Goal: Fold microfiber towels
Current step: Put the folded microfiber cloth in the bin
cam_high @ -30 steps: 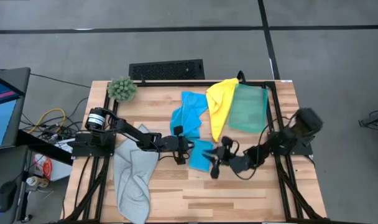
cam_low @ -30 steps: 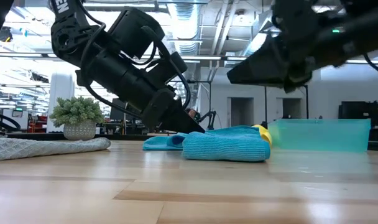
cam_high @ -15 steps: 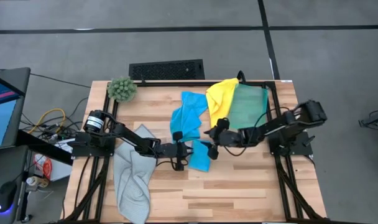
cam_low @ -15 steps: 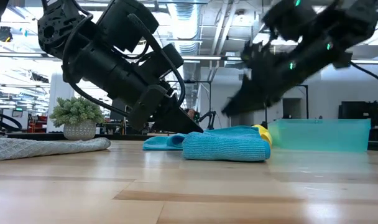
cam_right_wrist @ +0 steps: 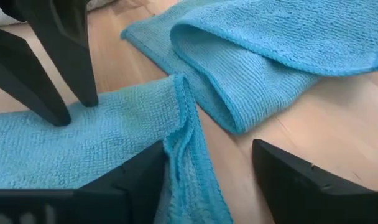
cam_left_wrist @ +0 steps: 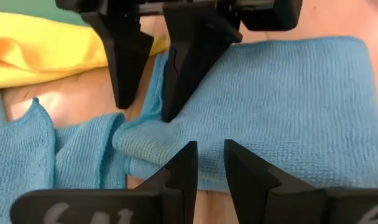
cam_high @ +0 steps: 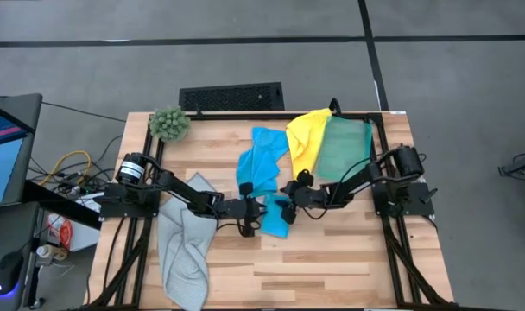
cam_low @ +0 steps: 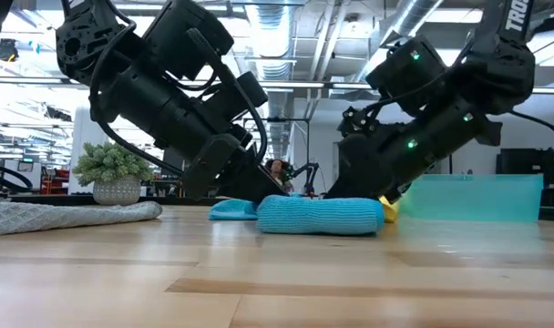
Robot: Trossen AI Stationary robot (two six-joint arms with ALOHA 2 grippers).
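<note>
Grey towel (cam_high: 183, 250): lies crumpled at the surface's (cam_high: 332, 268) left front edge.
Left gripper (cam_high: 248, 218): low on the folded blue towel's (cam_high: 275, 216) left edge, fingers slightly apart, pressing the cloth.
Right gripper (cam_high: 288, 192): fingers spread wide over the same towel's far corner.
Second blue towel (cam_high: 261, 160): loose, behind.
Yellow towel (cam_high: 306, 142): lies against teal plastic bin.
Writing: white letters "TRO" on the right arm, low view.

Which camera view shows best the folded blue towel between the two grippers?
The left wrist view: the folded blue towel fills it, showing weave and edges. The high view shows it small, partly under the grippers; the low view only side-on; the right wrist view one corner.
</note>
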